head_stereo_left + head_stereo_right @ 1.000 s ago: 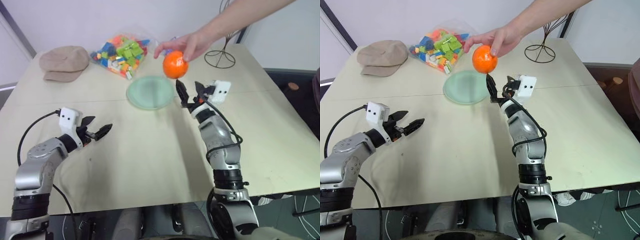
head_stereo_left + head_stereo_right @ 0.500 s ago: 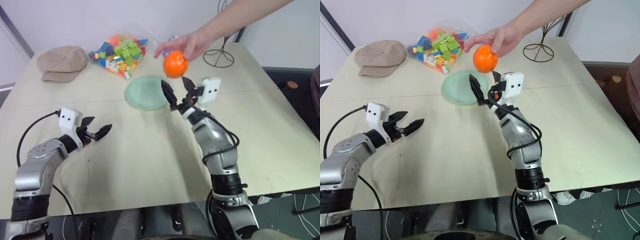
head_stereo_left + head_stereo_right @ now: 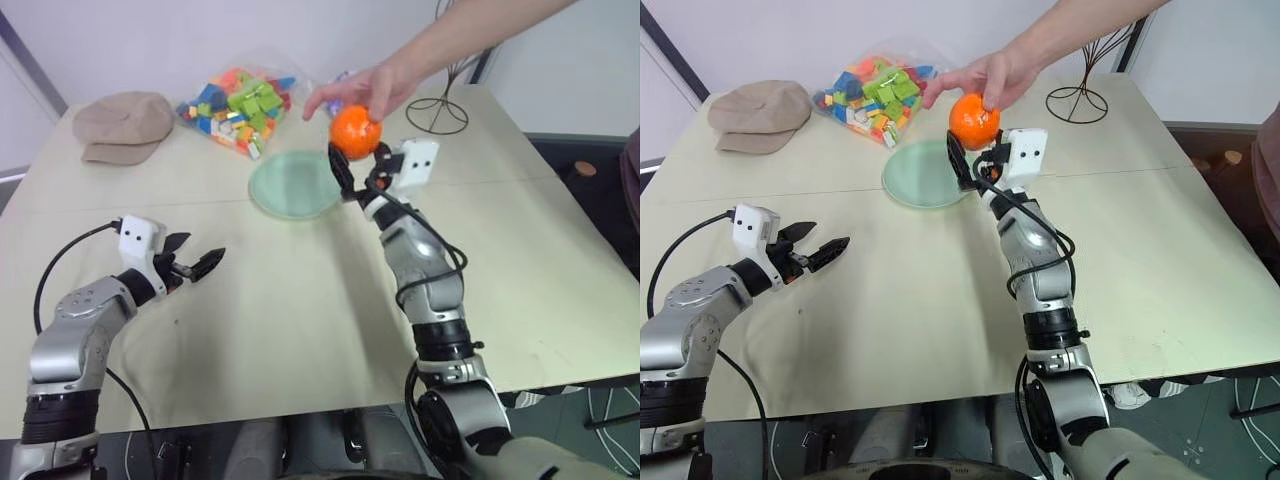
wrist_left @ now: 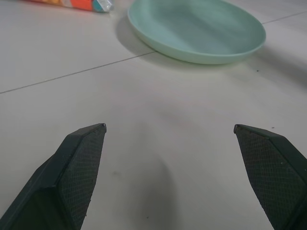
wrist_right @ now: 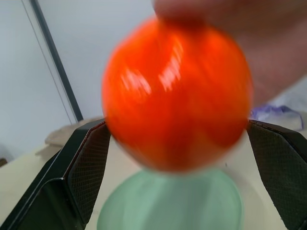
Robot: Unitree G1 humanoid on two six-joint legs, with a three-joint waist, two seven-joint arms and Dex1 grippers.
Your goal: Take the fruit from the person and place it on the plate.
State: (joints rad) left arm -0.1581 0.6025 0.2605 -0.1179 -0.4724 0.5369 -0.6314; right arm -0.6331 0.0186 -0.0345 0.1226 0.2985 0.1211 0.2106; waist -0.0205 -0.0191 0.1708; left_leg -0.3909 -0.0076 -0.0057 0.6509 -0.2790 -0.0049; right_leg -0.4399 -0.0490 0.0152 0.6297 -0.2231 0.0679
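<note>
While the person's hand (image 3: 372, 88) reaches in from the far right and grips the orange fruit (image 3: 355, 131) from above with its fingertips, the right gripper (image 3: 352, 170) is raised directly under and around that fruit. Its two black fingers are spread, one on each side of the fruit; in the right wrist view the fruit (image 5: 176, 93) sits between the finger pads (image 5: 88, 167), very close to them, but contact cannot be confirmed. The fruit is held in the air, above the right edge of the plate (image 3: 296, 184).

That pale mint-green plate lies flat on the beige table (image 3: 280, 320), at the far middle, with nothing on it. The left gripper (image 3: 198, 262) hovers low over the near left part of the table, its fingers spread apart and holding nothing; it points toward the plate and is well apart from it. The left wrist view shows bare table between its fingertips (image 4: 86, 143), with the plate (image 4: 196, 28) beyond.

At the far left lies a beige cloth cap (image 3: 128, 125). Just beyond the plate sits a clear bag of colourful toy bricks (image 3: 240, 107). A dark wire stand (image 3: 440, 112) rests at the far right of the table, behind the person's hand.
</note>
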